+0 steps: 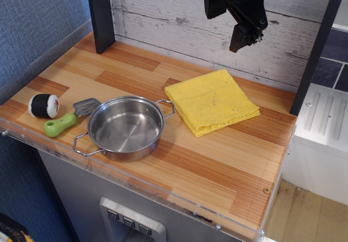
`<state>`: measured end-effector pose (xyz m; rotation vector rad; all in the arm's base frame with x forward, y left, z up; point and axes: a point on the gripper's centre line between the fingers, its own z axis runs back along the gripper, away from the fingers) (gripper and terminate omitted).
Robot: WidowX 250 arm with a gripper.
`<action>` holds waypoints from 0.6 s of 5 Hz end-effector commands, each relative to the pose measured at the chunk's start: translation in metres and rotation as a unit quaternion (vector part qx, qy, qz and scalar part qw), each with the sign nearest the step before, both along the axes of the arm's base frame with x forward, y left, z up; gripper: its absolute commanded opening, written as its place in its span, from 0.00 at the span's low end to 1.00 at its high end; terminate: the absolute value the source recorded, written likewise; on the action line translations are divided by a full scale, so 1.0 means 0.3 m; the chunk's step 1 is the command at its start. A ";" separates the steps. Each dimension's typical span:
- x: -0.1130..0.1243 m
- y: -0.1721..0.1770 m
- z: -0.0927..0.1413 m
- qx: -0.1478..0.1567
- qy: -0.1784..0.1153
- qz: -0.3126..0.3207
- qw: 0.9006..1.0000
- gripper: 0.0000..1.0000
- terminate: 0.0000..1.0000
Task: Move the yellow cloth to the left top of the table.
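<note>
The yellow cloth [212,102] lies folded and flat on the wood-plank table [228,160], at the right rear, just right of the steel pot. My black gripper [243,39] hangs high above the table's back edge, over and behind the cloth, well clear of it. It holds nothing. Its fingers point down and are open.
A steel pot [126,128] with two handles stands at the middle front. A green-handled spatula [68,120] and a sushi-roll toy [43,105] lie at the left front. A dark post [100,14] stands at the rear left, another [318,46] at the right.
</note>
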<state>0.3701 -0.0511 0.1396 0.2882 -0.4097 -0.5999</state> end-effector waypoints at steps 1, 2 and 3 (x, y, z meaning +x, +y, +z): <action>0.000 0.000 0.000 0.000 0.000 0.000 1.000 1.00 0.00; -0.024 0.035 -0.050 -0.030 0.018 0.041 0.999 1.00 0.00; -0.043 0.072 -0.094 -0.043 0.026 0.060 0.997 1.00 0.00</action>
